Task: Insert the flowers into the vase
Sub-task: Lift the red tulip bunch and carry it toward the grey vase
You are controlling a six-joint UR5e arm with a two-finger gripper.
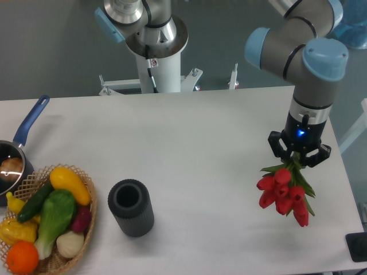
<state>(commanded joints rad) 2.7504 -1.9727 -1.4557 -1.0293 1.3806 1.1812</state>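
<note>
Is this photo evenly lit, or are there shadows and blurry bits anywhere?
In the camera view, the light is soft and even: the vase throws only a faint shadow on the white table; the flowers under the hand look sharp, with a small blue light glowing above them; the saucepan shows a little glare inside; nothing looks notably blurred.

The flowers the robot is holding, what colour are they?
Red, with green leaves. The flowers hang from the gripper in the fixed camera's view, the only one.

Vase (131,207) right of basket (86,226); flowers (285,195) far right, held above table (189,137).
</note>
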